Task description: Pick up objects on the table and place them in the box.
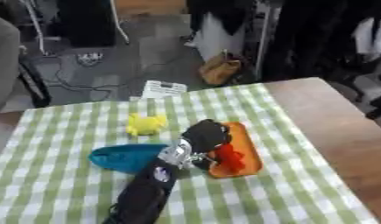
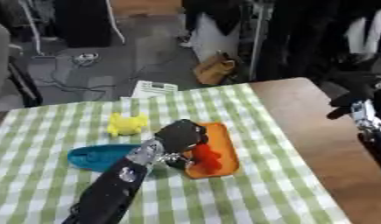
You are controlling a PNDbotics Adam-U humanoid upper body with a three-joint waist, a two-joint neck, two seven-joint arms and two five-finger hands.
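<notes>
A table (image 1: 331,127) with a green-and-white checked cloth (image 1: 63,183) carries three coloured things and an orange tray (image 1: 251,153). The tray, an elongated shallow box, lies right of centre with its long axis running from the near edge toward the far edge, slightly tilted to the left at its far end. A red object (image 1: 230,158) lies in the near half of the tray, its long axis roughly along the tray's; its shape is too blurred to give a pointing direction.

The left hand (image 1: 205,135) enters from the lower left on a black arm with a silver wrist and sits over the tray's left rim. Its fingers (image 1: 202,162) are curled downward; the red object lies just beside them, on their right, and whether they pinch it cannot be told.

A yellow toy (image 1: 146,124) lies on the cloth beyond and to the left of the hand, apart from it. A teal object (image 1: 122,157) lies left of the arm, its long axis across the table, its right end hidden behind the wrist.

The right hand (image 2: 354,98) shows at the right edge of the right eye view, over bare table; its finger state cannot be told.
</notes>
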